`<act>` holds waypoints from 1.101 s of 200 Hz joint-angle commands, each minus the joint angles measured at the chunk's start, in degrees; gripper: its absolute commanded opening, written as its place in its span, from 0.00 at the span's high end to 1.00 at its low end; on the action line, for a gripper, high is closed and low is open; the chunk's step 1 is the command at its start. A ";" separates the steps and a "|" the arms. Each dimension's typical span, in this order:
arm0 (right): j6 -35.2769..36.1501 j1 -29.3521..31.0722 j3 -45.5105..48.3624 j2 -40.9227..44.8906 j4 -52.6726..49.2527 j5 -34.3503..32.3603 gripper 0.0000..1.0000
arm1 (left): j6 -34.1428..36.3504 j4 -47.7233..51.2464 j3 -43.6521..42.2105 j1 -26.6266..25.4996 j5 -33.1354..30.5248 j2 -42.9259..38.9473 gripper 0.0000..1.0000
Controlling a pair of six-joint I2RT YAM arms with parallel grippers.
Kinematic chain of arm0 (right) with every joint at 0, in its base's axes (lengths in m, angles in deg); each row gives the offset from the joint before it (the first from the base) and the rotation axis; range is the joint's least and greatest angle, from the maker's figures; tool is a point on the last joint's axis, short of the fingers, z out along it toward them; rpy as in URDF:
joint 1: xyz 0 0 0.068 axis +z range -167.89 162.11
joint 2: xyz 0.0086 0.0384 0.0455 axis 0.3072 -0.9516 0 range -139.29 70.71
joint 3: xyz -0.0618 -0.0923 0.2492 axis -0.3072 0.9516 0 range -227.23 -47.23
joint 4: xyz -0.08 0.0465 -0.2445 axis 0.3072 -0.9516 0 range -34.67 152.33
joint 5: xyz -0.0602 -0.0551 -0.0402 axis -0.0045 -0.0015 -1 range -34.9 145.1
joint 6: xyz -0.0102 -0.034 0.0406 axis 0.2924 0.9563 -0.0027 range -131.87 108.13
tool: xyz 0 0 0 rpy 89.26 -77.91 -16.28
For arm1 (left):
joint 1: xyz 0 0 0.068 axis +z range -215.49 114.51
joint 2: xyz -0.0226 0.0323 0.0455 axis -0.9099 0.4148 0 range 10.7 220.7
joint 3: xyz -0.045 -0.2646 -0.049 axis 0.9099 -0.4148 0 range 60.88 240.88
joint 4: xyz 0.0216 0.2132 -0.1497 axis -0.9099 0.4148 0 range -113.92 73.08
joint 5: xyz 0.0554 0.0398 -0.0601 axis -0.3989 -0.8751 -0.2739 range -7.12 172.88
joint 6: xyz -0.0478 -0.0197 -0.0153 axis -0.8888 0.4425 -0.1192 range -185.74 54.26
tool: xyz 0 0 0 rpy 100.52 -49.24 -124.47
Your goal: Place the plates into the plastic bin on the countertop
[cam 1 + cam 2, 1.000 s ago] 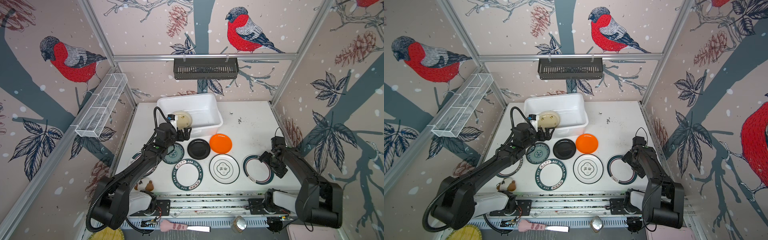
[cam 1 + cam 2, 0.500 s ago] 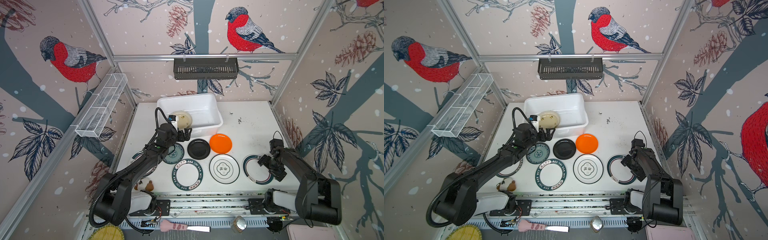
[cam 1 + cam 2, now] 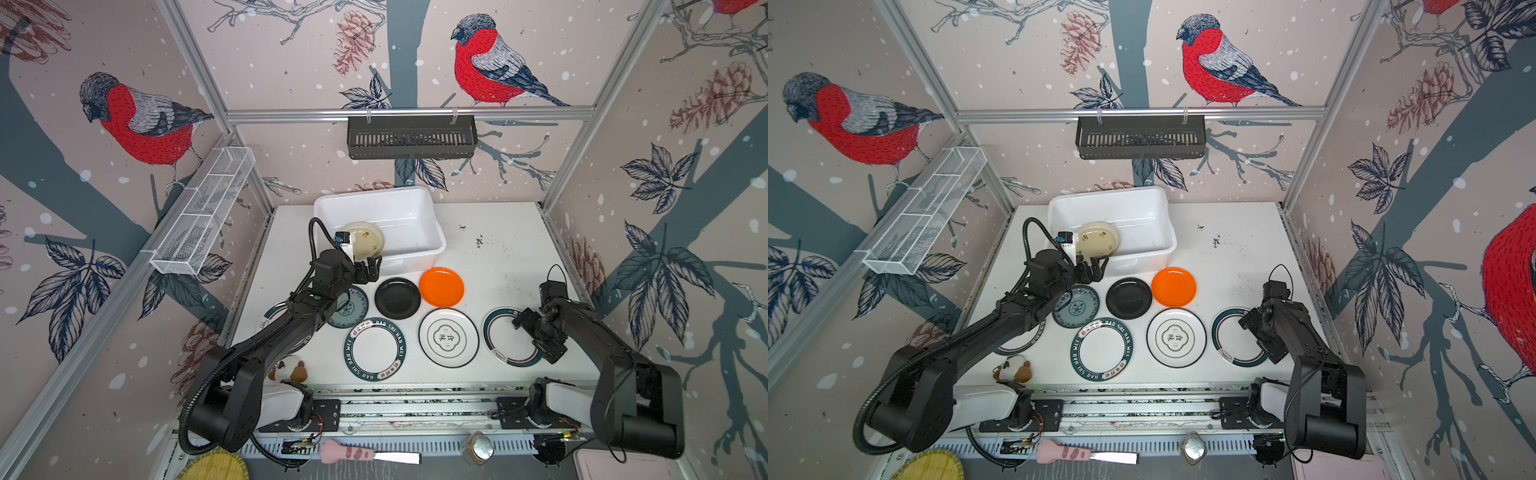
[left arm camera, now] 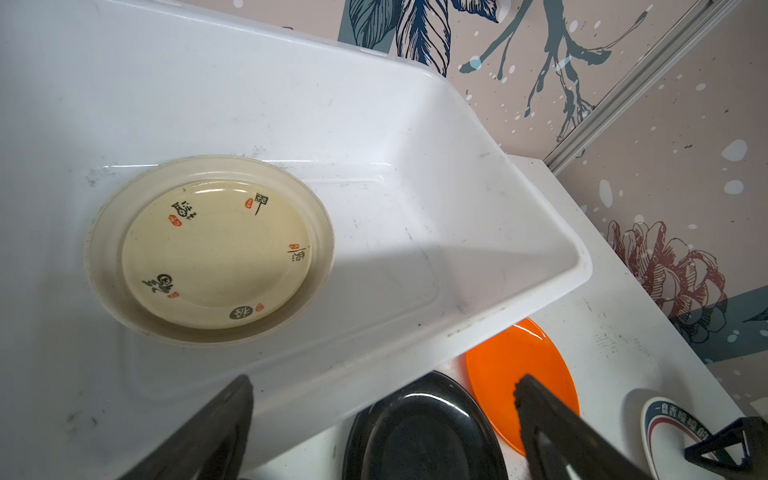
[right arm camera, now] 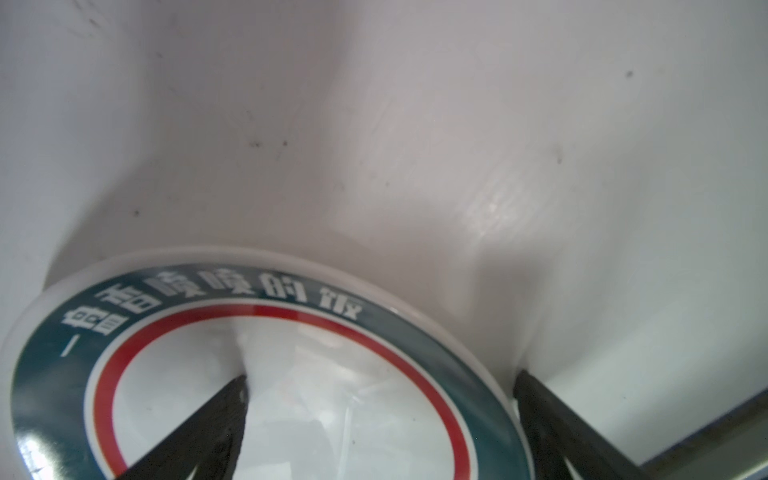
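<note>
Surrounding speckled white countertop (image 3: 498, 257), bird-print walls (image 3: 291, 62), aluminium rails (image 3: 407, 112).

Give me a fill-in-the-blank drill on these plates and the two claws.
The only plate inside the plastic bin is ____ in colour.
The plate lying right of the black plate in both top views is ____.
The right claw stands ____ with the red-ringed plate's rim between its fingers.
The open left claw holds ____.
Missing words: cream; orange; open; nothing.
</note>
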 commanded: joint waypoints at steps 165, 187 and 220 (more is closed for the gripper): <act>-7.48 0.06 17.21 16.36 14.83 8.22 0.54 | -1.10 1.75 1.78 0.16 1.87 1.39 0.02; -8.44 0.05 19.22 20.32 16.38 8.65 0.53 | -1.94 1.93 2.28 0.13 3.40 1.21 0.02; -8.90 0.04 21.53 23.76 18.22 10.94 0.52 | -2.68 3.70 3.29 0.16 4.71 0.50 0.02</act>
